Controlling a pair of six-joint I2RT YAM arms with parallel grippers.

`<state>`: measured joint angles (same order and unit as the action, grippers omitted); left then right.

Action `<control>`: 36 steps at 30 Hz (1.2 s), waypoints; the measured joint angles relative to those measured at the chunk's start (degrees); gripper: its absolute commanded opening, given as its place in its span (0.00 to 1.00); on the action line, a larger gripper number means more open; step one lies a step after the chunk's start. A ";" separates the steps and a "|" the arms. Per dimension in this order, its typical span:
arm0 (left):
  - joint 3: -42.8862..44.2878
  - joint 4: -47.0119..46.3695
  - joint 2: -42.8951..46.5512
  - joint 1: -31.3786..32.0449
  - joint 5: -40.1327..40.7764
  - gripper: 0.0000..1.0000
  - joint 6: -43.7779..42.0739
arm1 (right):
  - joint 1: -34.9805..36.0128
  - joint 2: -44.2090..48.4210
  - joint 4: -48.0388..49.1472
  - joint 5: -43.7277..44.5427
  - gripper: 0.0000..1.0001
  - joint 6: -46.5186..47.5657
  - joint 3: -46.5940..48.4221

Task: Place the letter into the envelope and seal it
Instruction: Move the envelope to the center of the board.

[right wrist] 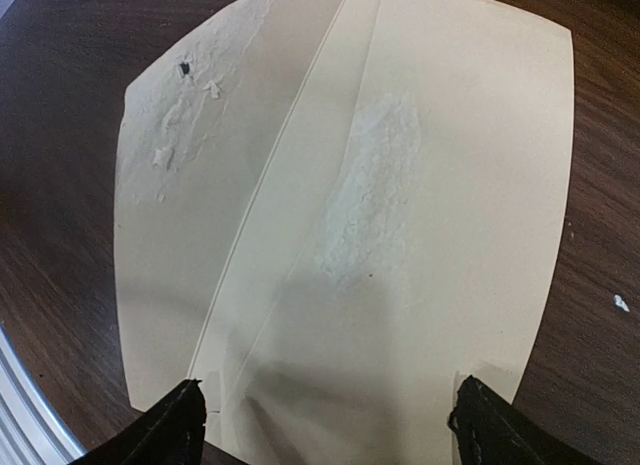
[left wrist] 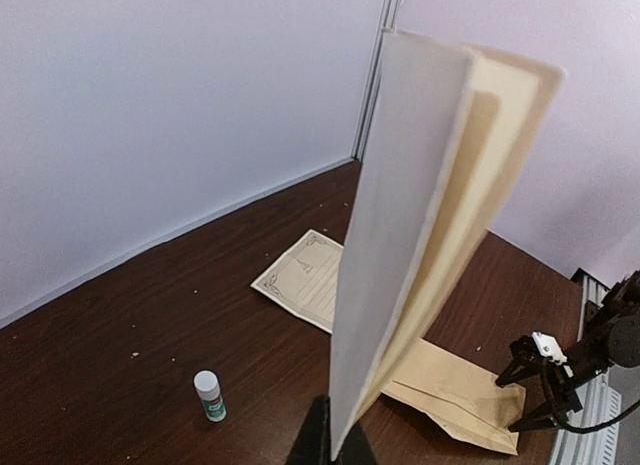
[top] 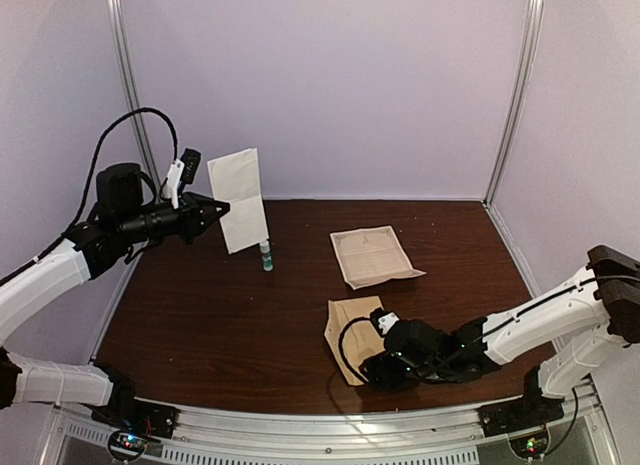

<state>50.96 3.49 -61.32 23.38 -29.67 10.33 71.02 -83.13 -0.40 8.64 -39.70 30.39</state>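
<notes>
The left gripper (top: pixel 220 209) is clamped on one edge of a folded sheet (top: pixel 240 197), held upright well behind and left of the envelope (top: pixel 350 320). Another paper (top: pixel 372 255) lies flat just behind the envelope, and the right gripper (right wrist: pixel 330 425) hangs over the envelope, jaws wide apart. The limp sheet could slip or buckle at the envelope's mouth, and the envelope's scuffed patches may snag it.

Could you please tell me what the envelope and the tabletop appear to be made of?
The envelope looks like matte tan kraft paper: flat, creased, with roughened, peeled patches in the right wrist view. The tabletop seems to be dark wood or wood-look laminate with a slight sheen; which one is unclear.
</notes>
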 measured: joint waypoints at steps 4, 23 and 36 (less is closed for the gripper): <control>-0.35 -0.17 0.00 -0.22 0.09 0.00 0.02 | -0.02 -5.51 1.75 0.98 0.87 0.96 4.31; -3.32 0.22 2.21 -0.22 1.60 0.00 11.28 | -0.46 -13.33 -1.77 -5.88 0.94 6.49 21.09; -8.13 4.35 5.53 20.13 18.88 0.00 37.75 | -8.55 11.26 -1.57 -7.06 0.95 5.60 12.50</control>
<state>42.83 7.84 -55.79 43.51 -10.79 48.07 62.48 -71.88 -1.98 1.58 -34.11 42.89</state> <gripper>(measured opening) 0.003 0.946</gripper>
